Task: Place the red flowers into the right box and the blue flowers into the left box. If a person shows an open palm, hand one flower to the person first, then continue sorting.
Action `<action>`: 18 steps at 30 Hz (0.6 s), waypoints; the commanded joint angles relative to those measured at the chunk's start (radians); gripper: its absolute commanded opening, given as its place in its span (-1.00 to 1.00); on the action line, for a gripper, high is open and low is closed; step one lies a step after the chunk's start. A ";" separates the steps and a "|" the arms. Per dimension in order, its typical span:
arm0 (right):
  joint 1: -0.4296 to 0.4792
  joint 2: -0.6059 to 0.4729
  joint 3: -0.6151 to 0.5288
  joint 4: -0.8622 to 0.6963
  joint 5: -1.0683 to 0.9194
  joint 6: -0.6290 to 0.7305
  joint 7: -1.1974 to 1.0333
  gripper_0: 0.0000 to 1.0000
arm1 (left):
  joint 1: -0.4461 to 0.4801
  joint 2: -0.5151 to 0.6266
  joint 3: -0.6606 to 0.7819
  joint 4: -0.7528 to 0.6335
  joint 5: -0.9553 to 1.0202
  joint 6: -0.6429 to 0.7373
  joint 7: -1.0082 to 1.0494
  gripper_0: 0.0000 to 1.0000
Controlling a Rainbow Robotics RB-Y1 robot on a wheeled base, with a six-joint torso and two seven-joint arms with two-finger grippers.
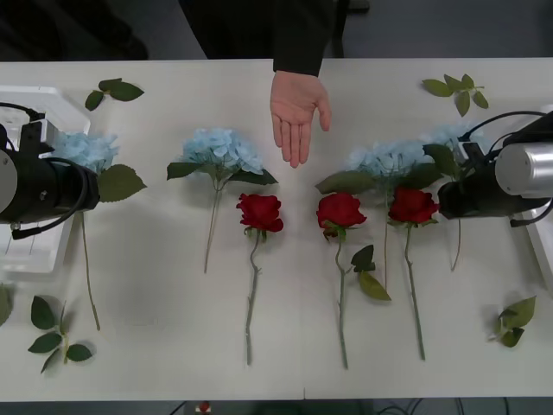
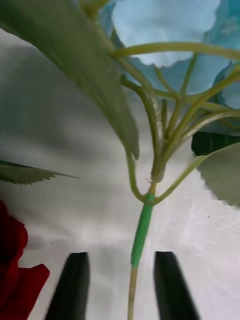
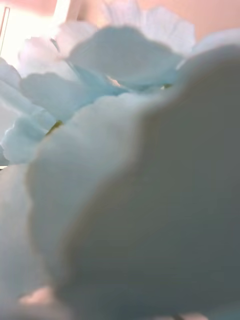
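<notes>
Left box: we see its white rim at the far-left edge of the table, partly behind our left arm.
Left gripper: it sits just right of that box, over the leftmost blue flower; pale petals press right up to the wrist camera, and we cannot tell whether the fingers are apart or closed.
Second blue flower: it lies free left of centre, stem running toward us.
Person's hand: an open palm reaches in from the far side at the centre, so we judge a handover comes before more sorting.
Red flowers: three roses lie in a row, and, stems pointing near.
Right-hand blue flowers: two heads overlap, leaves touching the rightmost rose.
Right gripper: its black fingers stand apart, one either side of a thin stem just below the branching, not yet pinching.
Handling: we judge these flowers light, soft in the head, thin and springy in the stem; best held on the stem below the bloom.
In the way: the neighbouring rose and overlapping leaves may drag along.
Right box: only a sliver at the right edge.
Loose leaf sprigs: scattered at the corners, well apart.
</notes>
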 commanded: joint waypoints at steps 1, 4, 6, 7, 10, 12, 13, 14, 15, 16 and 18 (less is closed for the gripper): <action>-0.013 0.010 0.010 0.001 0.010 -0.007 -0.010 -0.77 | -0.025 0.009 -0.010 -0.023 0.007 0.004 -0.020 -1.00; -0.013 0.010 0.012 0.001 0.016 -0.007 -0.006 -0.97 | -0.025 0.009 -0.010 -0.023 0.007 0.007 -0.020 -1.00; -0.013 0.010 0.012 0.001 0.017 -0.007 -0.005 -1.00 | -0.025 0.009 -0.011 -0.023 0.007 0.010 -0.020 -1.00; -0.014 0.009 0.012 0.001 0.017 -0.007 -0.002 -1.00 | -0.025 0.011 -0.010 -0.023 0.007 0.010 -0.020 -1.00; -0.023 0.001 -0.004 -0.005 0.010 -0.007 0.009 -1.00 | -0.025 0.011 -0.011 -0.023 0.007 0.010 -0.020 -1.00; -0.023 -0.013 -0.031 -0.031 0.004 -0.007 0.035 -1.00 | -0.025 0.009 -0.010 -0.023 0.009 0.010 -0.020 -1.00; -0.023 -0.017 -0.051 -0.047 -0.001 -0.004 0.063 -1.00 | -0.025 0.011 -0.010 -0.023 0.009 0.010 -0.020 -1.00; -0.023 -0.022 -0.073 -0.059 -0.006 0.002 0.086 -1.00 | -0.025 0.009 -0.010 -0.023 0.009 0.010 -0.020 -1.00; -0.023 -0.022 -0.088 -0.067 -0.010 0.006 0.104 -1.00 | -0.025 0.009 -0.011 -0.023 0.010 0.010 -0.020 -1.00; -0.023 -0.024 -0.129 -0.082 -0.033 0.023 0.145 -1.00 | -0.025 0.009 -0.010 -0.023 0.010 0.010 -0.021 -1.00; -0.023 -0.022 -0.208 -0.107 -0.082 0.062 0.227 -1.00 | -0.025 0.009 -0.010 -0.023 0.010 0.010 -0.020 -1.00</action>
